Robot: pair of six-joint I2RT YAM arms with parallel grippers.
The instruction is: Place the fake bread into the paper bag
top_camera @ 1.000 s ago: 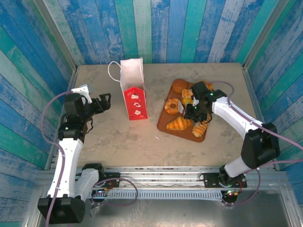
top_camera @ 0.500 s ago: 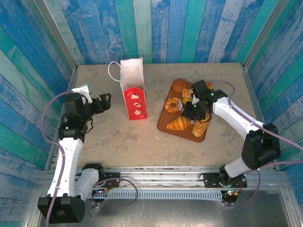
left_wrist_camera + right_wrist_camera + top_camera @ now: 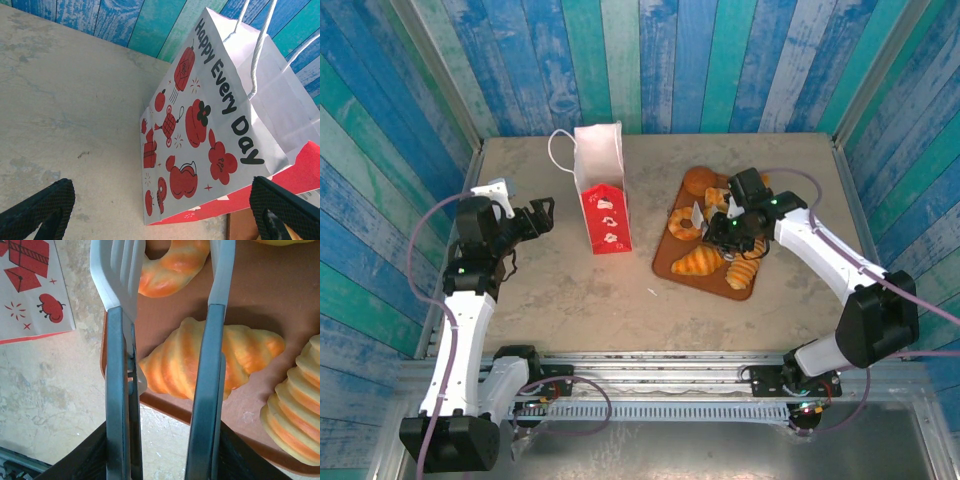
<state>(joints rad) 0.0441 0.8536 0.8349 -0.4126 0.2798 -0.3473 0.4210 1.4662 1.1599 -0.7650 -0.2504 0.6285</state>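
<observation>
The fake bread point(image 3: 705, 245) lay in a heap on the brown tray point(image 3: 260, 300), to the right of the paper bag point(image 3: 602, 190), which stood upright on the surface point(image 3: 570, 280) with its mouth open to the top.

My right claw point(image 3: 169, 270) hung low over the tray, its fingers partly apart. A pair of tongs sat between them, and a curved pastry point(image 3: 172, 262) showed between the tong tips. I could not tell whether I was pressing on it or only flanking it. Below it lay the croissant point(image 3: 175, 365), and the ridged horn point(image 3: 295, 405) was just beside that.

My left claw point(image 3: 165, 200) was spread wide with nothing in it, near the bag's printed side and not touching it.

I judged the pastries to be light, hollow toys with a glossy skin. They would need little squeeze but could slide out of smooth fingers. The best hold looked to be across a thick middle, such as the croissant's belly, where the ridges give some bite, rather than on a tapered end. The bag looked thin and easy to tip, so each piece wanted lowering straight into the mouth, clear of the cord handles.
</observation>
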